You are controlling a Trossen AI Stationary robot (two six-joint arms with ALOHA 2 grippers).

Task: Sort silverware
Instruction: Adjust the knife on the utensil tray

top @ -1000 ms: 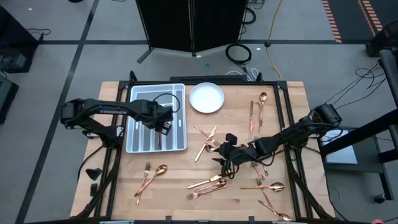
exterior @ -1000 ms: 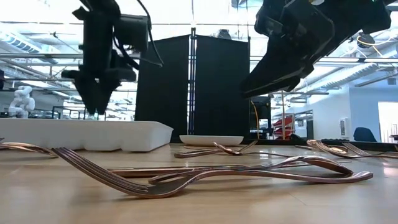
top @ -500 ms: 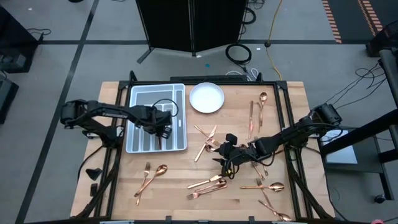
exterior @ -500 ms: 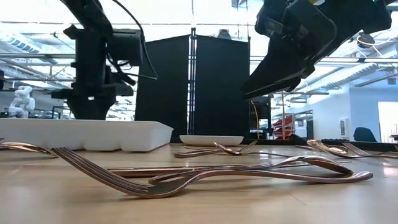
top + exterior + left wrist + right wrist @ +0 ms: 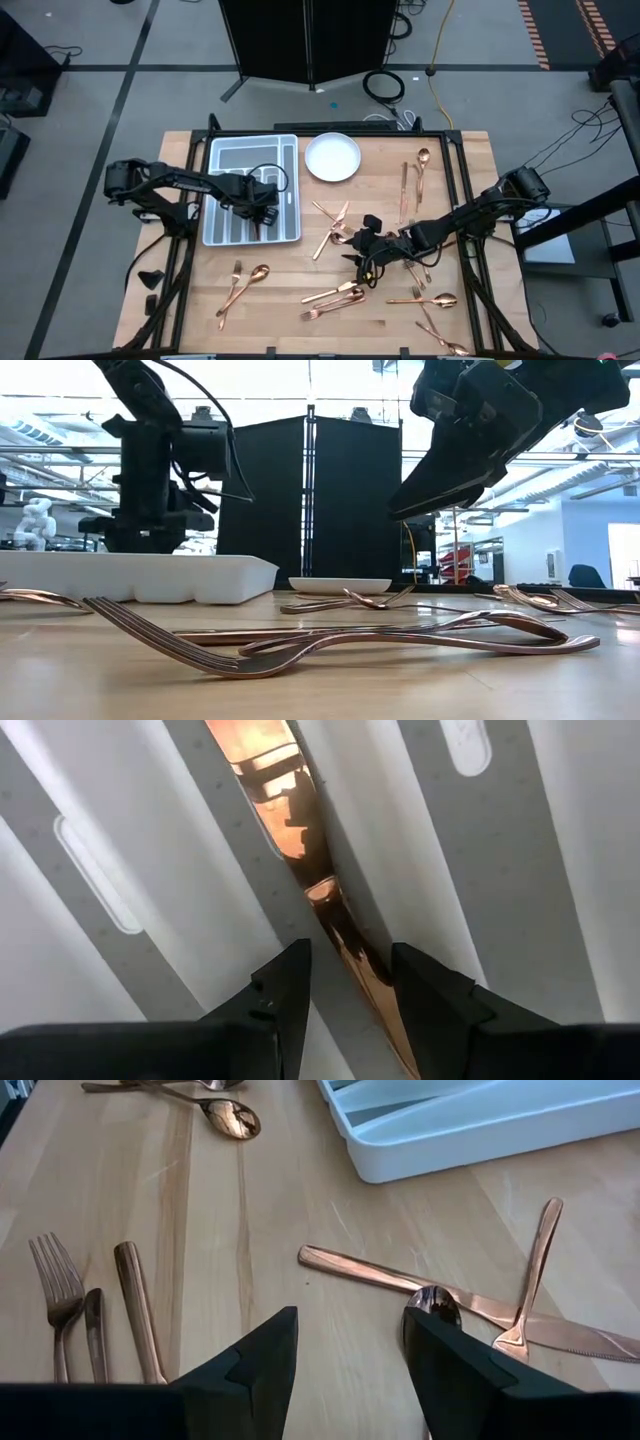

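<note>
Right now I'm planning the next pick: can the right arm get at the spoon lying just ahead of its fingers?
Probably yes. The right gripper hangs open above the table, and the spoon lies just ahead of it, though resting across a knife.

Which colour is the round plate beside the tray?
White; the plate shows best in the high view.
</note>
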